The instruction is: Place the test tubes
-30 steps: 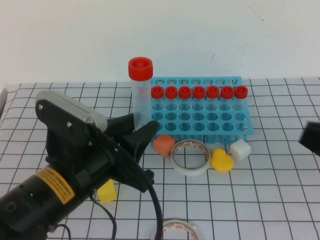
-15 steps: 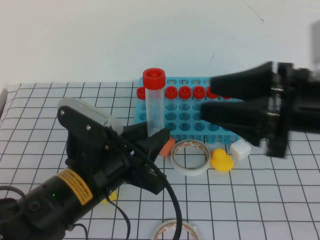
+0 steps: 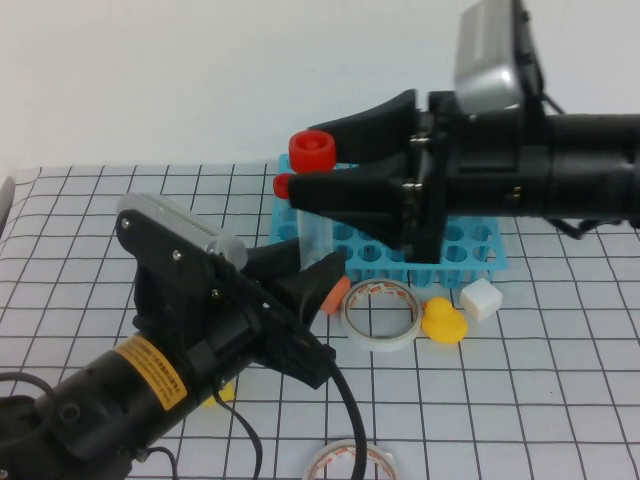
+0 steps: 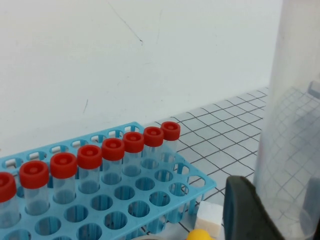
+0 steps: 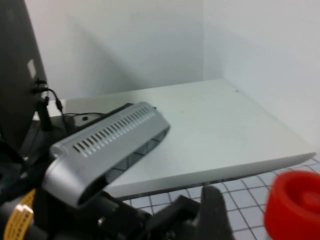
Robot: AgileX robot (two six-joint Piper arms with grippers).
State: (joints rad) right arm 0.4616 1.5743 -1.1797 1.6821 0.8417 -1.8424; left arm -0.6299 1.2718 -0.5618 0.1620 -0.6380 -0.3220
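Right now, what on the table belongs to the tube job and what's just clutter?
Job: big red-capped tube, upright in the shut left hand at front left; right hand, open around its cap; blue rack; small capped tubes in it.
Clutter: tape roll, yellow duck, white cube, orange block, second tape roll at the near edge.

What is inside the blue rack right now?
A row of red-capped tubes stands in the blue rack; the other visible holes look empty. From above, the open right gripper, at the large tube in the left gripper, covers much of it.
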